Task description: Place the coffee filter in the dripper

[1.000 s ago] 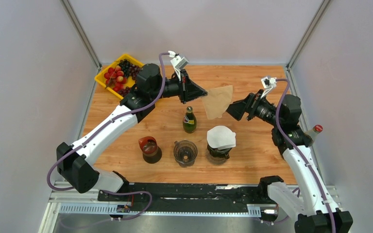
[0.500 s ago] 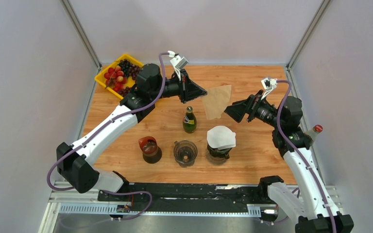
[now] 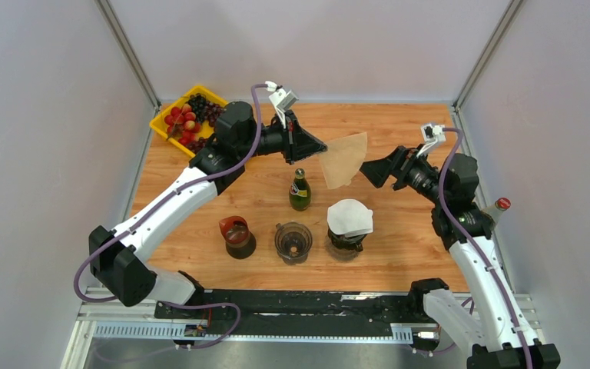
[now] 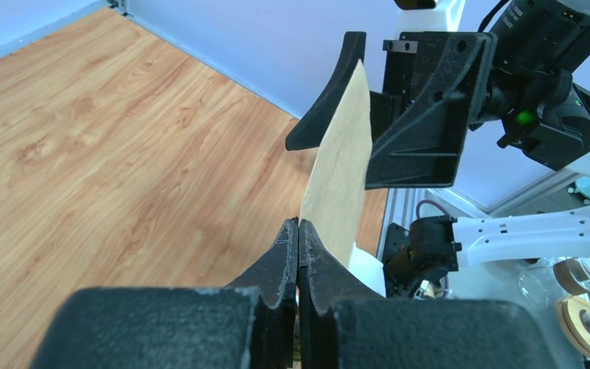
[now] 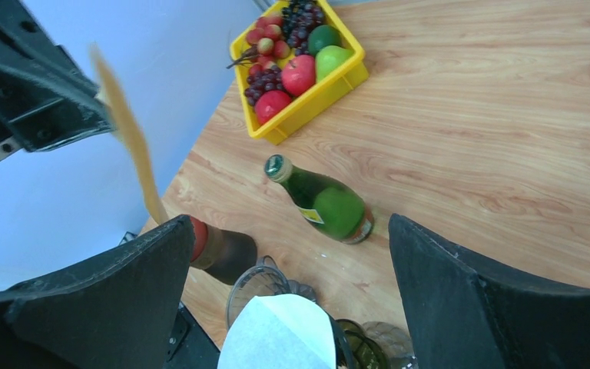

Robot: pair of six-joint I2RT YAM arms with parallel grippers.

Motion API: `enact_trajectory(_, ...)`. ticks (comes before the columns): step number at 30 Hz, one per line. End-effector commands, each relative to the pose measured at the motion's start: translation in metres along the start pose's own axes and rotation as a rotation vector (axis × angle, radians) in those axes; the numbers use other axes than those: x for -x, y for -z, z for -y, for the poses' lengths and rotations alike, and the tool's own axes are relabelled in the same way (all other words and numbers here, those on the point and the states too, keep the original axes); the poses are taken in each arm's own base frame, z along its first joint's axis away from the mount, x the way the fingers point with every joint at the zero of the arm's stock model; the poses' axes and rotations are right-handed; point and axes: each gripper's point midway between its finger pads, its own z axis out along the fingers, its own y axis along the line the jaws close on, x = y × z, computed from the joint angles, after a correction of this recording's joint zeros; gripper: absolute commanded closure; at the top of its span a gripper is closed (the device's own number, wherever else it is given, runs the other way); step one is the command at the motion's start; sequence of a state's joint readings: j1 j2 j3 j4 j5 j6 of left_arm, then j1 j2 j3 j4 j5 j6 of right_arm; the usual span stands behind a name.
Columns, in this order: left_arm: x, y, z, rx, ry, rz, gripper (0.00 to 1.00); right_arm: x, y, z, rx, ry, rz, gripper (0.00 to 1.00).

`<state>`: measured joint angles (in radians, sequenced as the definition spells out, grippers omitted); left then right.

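Note:
My left gripper [image 3: 319,147] is shut on a corner of a brown paper coffee filter [image 3: 343,159] and holds it in the air above the table's back half. The filter also shows edge-on in the left wrist view [image 4: 342,177] and the right wrist view [image 5: 130,134]. My right gripper [image 3: 369,167] is open and empty, its fingers close to the filter's far edge. An empty clear dripper [image 3: 293,241] stands near the front middle. Right of it a dark dripper holds a white filter [image 3: 349,217].
A green glass bottle [image 3: 299,190] stands upright below the held filter. A red-topped brown vessel [image 3: 237,236] stands left of the clear dripper. A yellow tray [image 3: 160,121] of fruit is at the back left. A red-capped bottle [image 3: 499,206] stands past the table's right edge.
My right gripper has drawn slightly right, staying open beside the filter's edge. The left gripper and the brown filter have barely moved.

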<state>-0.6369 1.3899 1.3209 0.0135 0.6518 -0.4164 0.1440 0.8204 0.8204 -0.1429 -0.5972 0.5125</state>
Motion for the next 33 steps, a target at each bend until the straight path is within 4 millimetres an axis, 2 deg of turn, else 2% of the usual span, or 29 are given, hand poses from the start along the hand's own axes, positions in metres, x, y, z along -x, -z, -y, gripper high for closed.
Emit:
enact_trajectory(1, 0.009, 0.009, 0.011, -0.016, -0.041, 0.023, 1.0, 0.016, 0.0, 0.012, -0.102, 0.022, 0.043, 0.0)
enact_trajectory(18, 0.012, 0.006, 0.016, -0.052, -0.05, 0.013, 1.0, 0.009, -0.009, 0.02, -0.116, -0.005, -0.008, 0.0)
enact_trajectory(25, 0.016, 0.006, 0.02, -0.064, -0.043, 0.02, 1.0, -0.006, -0.018, 0.024, -0.085, -0.048, -0.079, 0.0)
enact_trajectory(33, 0.015, 0.005, 0.015, -0.043, -0.045, 0.019, 1.0, -0.003, -0.013, 0.005, -0.008, -0.04, -0.084, 0.0)
